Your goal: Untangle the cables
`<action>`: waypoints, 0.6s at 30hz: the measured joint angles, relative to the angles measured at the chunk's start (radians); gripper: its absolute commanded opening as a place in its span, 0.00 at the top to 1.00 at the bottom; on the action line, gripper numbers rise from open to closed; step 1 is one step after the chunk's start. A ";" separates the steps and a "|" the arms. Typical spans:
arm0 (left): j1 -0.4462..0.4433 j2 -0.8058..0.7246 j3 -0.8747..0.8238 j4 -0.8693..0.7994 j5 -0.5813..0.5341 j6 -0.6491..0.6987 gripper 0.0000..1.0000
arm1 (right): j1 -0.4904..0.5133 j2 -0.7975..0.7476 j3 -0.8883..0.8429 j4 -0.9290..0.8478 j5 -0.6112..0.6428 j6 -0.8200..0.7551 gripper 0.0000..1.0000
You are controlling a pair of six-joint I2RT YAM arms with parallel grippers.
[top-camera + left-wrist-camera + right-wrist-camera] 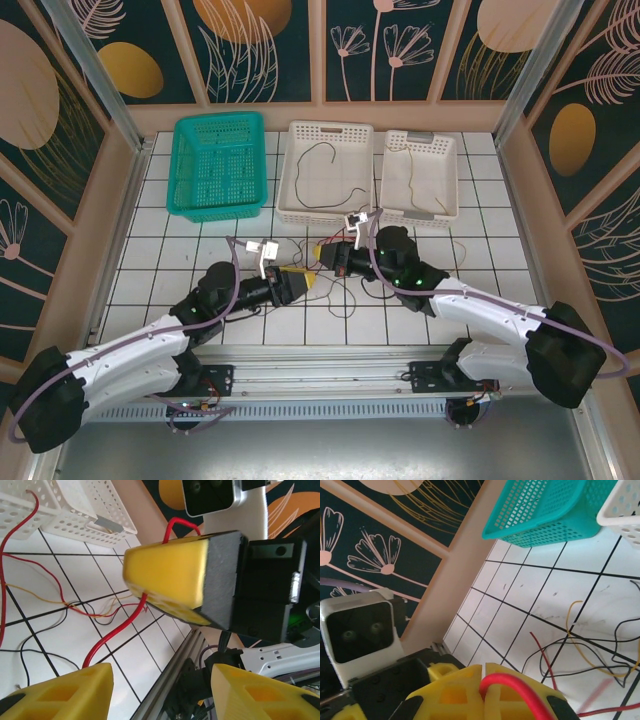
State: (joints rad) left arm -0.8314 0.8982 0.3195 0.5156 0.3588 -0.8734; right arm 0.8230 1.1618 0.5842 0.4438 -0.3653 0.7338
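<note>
- The cables (345, 298) are thin, limp and probably near weightless. They lie in a loose knot mid-table towards the near edge, between the two tools.
- The right tool (485, 672) is pressed together, pinching the red cable (517, 689).
- The left tool (160, 682) stands spread and grips nothing; the red cable passes beside one finger.
- The red cable hangs slack and curved from the right tool. The yellow and dark strands only loop — no clear axis.
- Likely best taken on a free stretch away from the crossings. A hard pull would probably drag the whole knot.

Baskets (330, 128) line far edge; loose cables (115, 630) clutter centre tiles (300, 325).
</note>
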 measured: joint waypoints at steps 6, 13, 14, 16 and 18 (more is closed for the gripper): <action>0.000 -0.042 0.000 -0.101 -0.004 0.053 0.45 | -0.013 -0.002 0.000 0.002 -0.004 0.006 1.00; 0.000 -0.062 0.000 -0.156 -0.019 0.084 0.44 | -0.016 0.003 0.026 0.003 -0.037 0.007 1.00; 0.000 -0.060 0.000 -0.156 -0.019 0.084 0.45 | -0.016 0.007 0.034 0.003 -0.046 0.007 1.00; 0.000 -0.051 0.000 -0.154 -0.019 0.084 0.47 | -0.010 0.026 0.056 0.002 -0.060 0.006 1.00; 0.000 -0.042 0.001 -0.153 -0.019 0.083 0.54 | 0.000 0.047 0.077 0.002 -0.072 0.005 1.00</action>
State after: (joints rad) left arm -0.8314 0.8566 0.3202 0.3626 0.3397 -0.7902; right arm 0.8234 1.2087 0.6609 0.4458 -0.4374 0.7387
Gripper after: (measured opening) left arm 0.517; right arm 0.043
